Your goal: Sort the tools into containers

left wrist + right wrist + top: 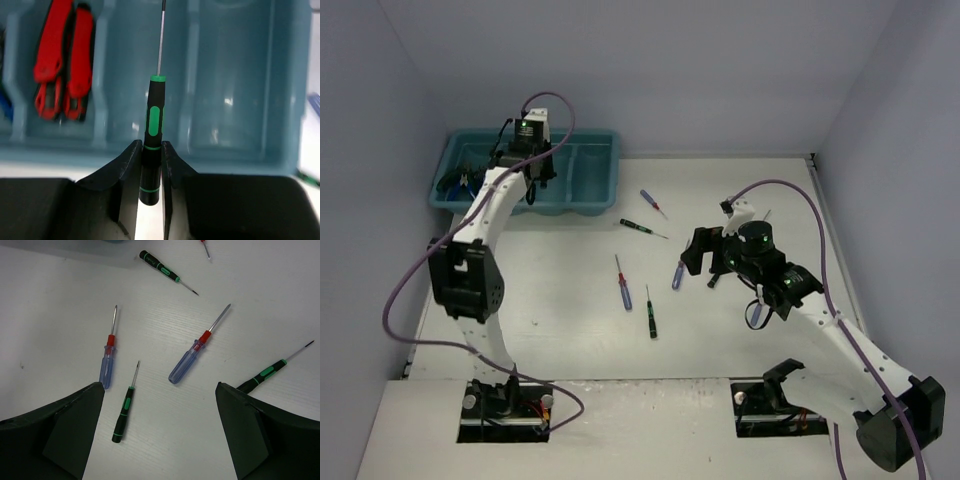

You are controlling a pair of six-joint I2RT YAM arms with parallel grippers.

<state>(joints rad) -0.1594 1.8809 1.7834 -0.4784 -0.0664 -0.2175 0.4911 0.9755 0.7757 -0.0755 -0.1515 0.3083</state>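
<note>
Two arms: white and black, bolted at the near edge of the surface (570,330). The left one reaches out over the teal tray (602,160). The right one bends over the surface well to the right of the tray and nearer the bases.
Tray: it sits at the far left of the surface, parted by low dividers into long narrow compartments. From above, the left arm covers its middle.
Left fingers: the left gripper (151,150) is pressed together on the black lower handle of a green-and-black screwdriver (154,112), pinching it above the tray.
Held screwdriver: its thin shaft points away across the tray, over the compartment just right of the one with the knives. I cannot tell whether it touches the tray.
Right fingers: the right gripper (159,390) is spread wide with nothing between, hovering above loose screwdrivers well right of the tray.
Knives: two red-and-black knives (62,60) lie side by side in one compartment, with a blue tool (5,105) at the picture's edge, left of them.
Loose screwdrivers: all lie on the surface right of the tray, apart from one another.
- Long green driver (160,262): nearest the tray's near right corner.
- First blue-handled driver (107,365) and second blue-handled driver (192,354): both have red collars and lie below the open fingers.
- Short green driver (125,412): it lies between the two blue-handled ones.
- Outer green driver (267,371): the green one farthest from the tray, its handle end hidden behind one right finger.
</note>
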